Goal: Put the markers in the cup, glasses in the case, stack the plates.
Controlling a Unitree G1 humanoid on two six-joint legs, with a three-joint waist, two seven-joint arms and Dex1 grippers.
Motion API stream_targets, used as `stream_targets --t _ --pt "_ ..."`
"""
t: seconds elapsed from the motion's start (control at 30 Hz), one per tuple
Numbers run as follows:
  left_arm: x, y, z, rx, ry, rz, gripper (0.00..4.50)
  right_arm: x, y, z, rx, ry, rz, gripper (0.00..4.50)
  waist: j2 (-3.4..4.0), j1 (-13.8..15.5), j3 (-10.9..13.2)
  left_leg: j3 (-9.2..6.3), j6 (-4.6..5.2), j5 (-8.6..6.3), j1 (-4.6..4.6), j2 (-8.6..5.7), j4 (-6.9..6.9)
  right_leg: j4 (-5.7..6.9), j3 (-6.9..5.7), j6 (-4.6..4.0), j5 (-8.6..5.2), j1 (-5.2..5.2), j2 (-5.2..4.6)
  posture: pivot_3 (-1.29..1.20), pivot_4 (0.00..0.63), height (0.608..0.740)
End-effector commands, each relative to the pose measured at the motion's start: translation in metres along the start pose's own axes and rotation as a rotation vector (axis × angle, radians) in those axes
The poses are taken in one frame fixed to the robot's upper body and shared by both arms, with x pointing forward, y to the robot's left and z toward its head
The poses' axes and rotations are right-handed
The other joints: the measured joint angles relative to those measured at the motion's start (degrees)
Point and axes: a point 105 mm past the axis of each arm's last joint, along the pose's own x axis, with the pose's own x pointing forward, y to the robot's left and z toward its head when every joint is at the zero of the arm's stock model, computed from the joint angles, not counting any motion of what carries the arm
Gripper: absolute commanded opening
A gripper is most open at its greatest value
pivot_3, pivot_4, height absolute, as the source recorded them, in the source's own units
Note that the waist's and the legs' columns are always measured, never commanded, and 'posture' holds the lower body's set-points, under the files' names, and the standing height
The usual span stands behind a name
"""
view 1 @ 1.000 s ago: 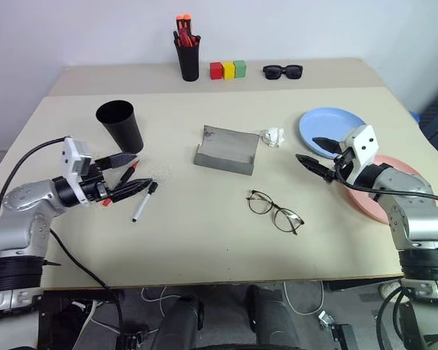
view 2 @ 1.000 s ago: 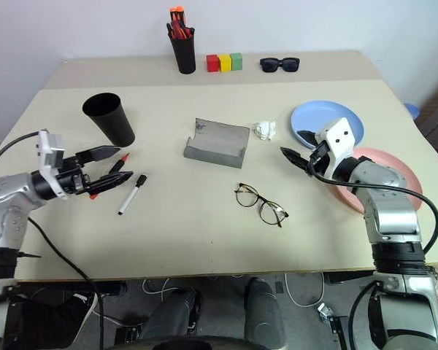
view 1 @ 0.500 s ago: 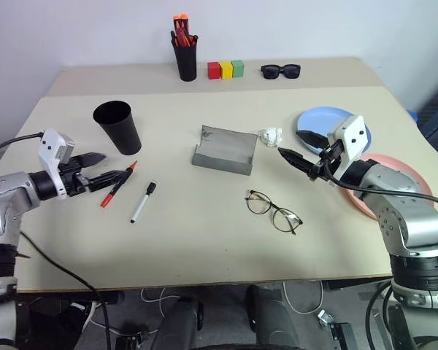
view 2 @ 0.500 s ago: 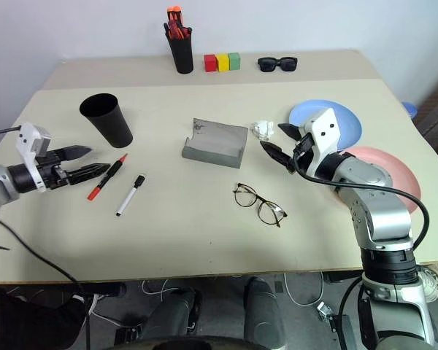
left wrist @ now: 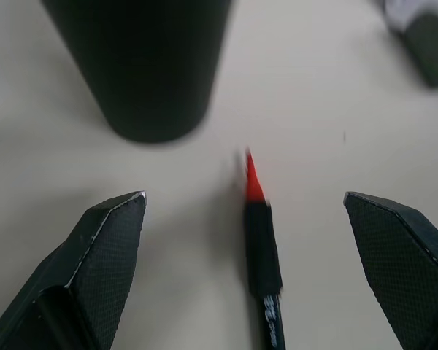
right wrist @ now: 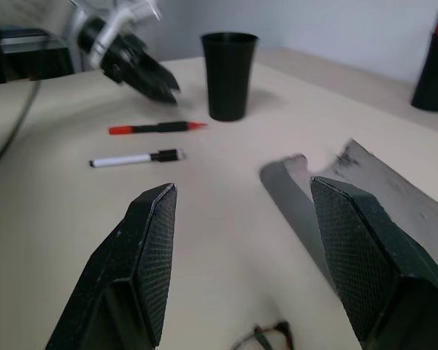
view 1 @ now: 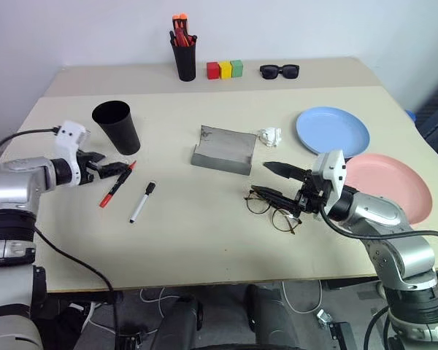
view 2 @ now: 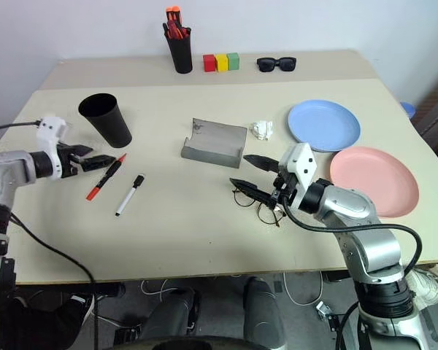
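Observation:
My left gripper (view 1: 108,166) is open and low over the table beside the black cup (view 1: 117,125). The tip end of the red marker (left wrist: 261,248) lies between its fingers, untouched. Just to the right lies the white marker (view 1: 143,202) with its black cap. My right gripper (view 1: 273,181) hangs open just over the wire-rimmed glasses (view 1: 276,214), partly covering them. The grey case (view 1: 225,149) stands open behind them. At the right, the blue plate (view 1: 332,130) and the pink plate (view 1: 390,182) lie side by side.
Along the back of the table stand a black pen pot (view 1: 186,57) with red-orange pens, three coloured blocks (view 1: 227,70) and black sunglasses (view 1: 279,71). A crumpled white scrap (view 1: 271,135) lies between the case and the blue plate.
My right gripper has swung left and towards me from beside the blue plate to over the glasses. My left gripper has moved out and dipped, now pointing at the red marker's tip by the cup.

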Motion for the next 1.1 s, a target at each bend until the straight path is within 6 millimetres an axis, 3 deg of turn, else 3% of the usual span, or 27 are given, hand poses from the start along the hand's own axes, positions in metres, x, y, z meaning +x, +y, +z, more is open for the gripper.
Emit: stream_targets --t 0.03,0.47,0.6,0.7,0.87,0.97,1.1 --pt "-0.001 0.004 0.009 0.019 0.003 0.02 4.5 -0.002 0.005 0.011 -0.052 -0.035 0.0 2.94 0.0 0.2 0.0 0.0 0.0 0.0 0.0 0.0 0.0 0.0 0.0 0.0 0.0 0.0 0.0 0.0 0.15 0.74" --pt "0.03 -0.016 0.007 0.034 0.087 -0.062 4.5 -0.001 0.001 0.005 -0.049 -0.025 -0.037 2.94 -0.02 0.4 0.0 -0.03 -0.01 0.0 -0.01 -0.02 0.04 0.0 0.0 0.0 0.0 0.04 0.0 0.0 0.15 0.74" --pt "0.032 -0.018 -0.005 0.028 0.186 -0.071 4.5 -0.001 -0.002 0.003 -0.052 -0.022 -0.05 2.94 -0.02 0.4 0.0 -0.03 -0.01 0.01 0.0 -0.03 0.05 0.02 0.0 0.0 0.0 0.05 0.0 0.0 0.15 0.74" --pt "0.033 -0.016 -0.012 0.026 0.232 -0.055 3.73 -0.002 -0.004 0.004 -0.062 -0.019 -0.063 3.0 -0.01 0.4 0.0 -0.02 0.0 0.0 0.0 -0.03 0.05 0.02 0.0 0.01 0.0 0.05 0.0 0.0 0.15 0.74" --pt "0.032 -0.022 -0.012 0.024 0.245 -0.095 1.24 -0.004 -0.007 0.002 -0.07 -0.01 -0.073 3.0 -0.01 0.4 0.0 -0.02 0.0 0.0 0.01 -0.03 0.05 0.02 0.0 0.01 0.0 0.06 0.0 0.0 0.15 0.74" --pt "0.029 -0.023 -0.007 0.055 0.237 -0.102 0.03 -0.001 -0.006 0.001 -0.072 -0.011 -0.072 3.0 -0.01 0.4 0.0 -0.02 0.0 0.0 0.01 -0.03 0.05 0.02 0.0 0.01 0.0 0.06 0.0 0.0 0.15 0.74" --pt "0.017 -0.031 0.012 0.056 0.151 -0.175 0.03 -0.001 -0.008 0.001 -0.076 -0.013 -0.076 3.0 -0.01 0.4 0.0 -0.02 0.0 0.0 0.0 -0.02 0.05 0.02 0.0 0.01 0.0 0.05 0.0 0.0 0.15 0.74"
